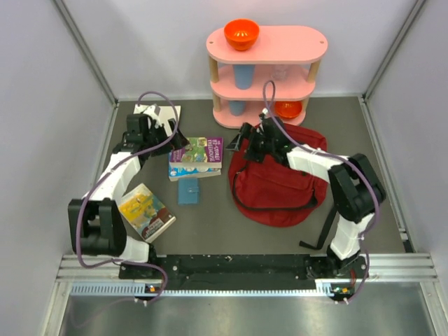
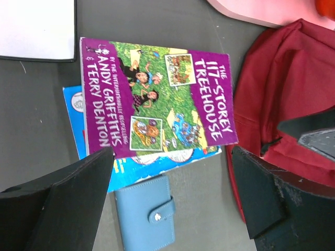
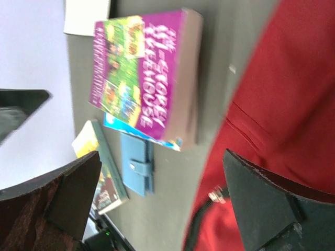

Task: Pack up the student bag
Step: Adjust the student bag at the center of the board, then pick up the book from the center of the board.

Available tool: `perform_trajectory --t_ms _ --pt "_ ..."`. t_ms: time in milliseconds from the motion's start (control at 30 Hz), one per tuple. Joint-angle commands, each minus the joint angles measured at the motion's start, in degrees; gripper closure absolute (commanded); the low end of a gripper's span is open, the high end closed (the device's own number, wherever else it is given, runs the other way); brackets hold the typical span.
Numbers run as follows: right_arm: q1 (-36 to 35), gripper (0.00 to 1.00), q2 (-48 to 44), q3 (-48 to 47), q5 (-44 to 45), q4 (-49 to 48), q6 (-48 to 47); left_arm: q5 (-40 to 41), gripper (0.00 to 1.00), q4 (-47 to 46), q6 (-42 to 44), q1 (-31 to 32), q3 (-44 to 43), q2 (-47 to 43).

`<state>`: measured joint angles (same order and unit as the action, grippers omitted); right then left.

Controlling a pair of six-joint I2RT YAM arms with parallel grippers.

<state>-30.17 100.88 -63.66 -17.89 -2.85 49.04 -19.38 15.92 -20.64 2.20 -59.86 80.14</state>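
I see the left pincer (image 2: 172,152) spread wide and empty above the purple book (image 2: 157,97). The right pincer (image 3: 161,154) is also wide open, holding nothing, at the upper-left edge of the student bag (image 1: 276,185). The bag lies on the worktop (image 1: 210,224) – right of the book, in front of the pink shelf (image 1: 266,70).

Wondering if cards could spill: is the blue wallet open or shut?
Shut. The blue wallet lies flat, its strap tab folded over the front cover onto the stud; none of its inside shows.
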Motion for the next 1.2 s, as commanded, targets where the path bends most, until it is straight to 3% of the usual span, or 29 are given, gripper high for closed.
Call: perform_trajectory --t_ms 0,300,633,900,1167 --pt "-2.8 0.01 6.7 -9.9 -0.7 -8.9 3.3 -1.1 0.01 -0.2 1.3 -1.8 -5.0 6.3" --pt "-4.7 0.01 19.2 -18.2 1.5 -11.0 6.7 -4.2 0.01 -6.2 -2.2 -5.0 -5.0 13.9" --pt "-4.8 0.01 28.0 -30.5 -0.2 -4.0 6.2 -13.6 0.01 -10.0 -4.1 -5.1 -5.7 20.6" --pt "-4.8 0.04 26.7 -24.2 -1.9 -8.4 7.9 -19.9 0.01 -11.6 -4.1 -4.4 -4.3 21.5" --pt "-4.6 0.03 24.5 -19.0 -1.4 -11.0 7.8 -17.6 0.01 -10.4 -3.9 -3.7 -2.4 22.8"
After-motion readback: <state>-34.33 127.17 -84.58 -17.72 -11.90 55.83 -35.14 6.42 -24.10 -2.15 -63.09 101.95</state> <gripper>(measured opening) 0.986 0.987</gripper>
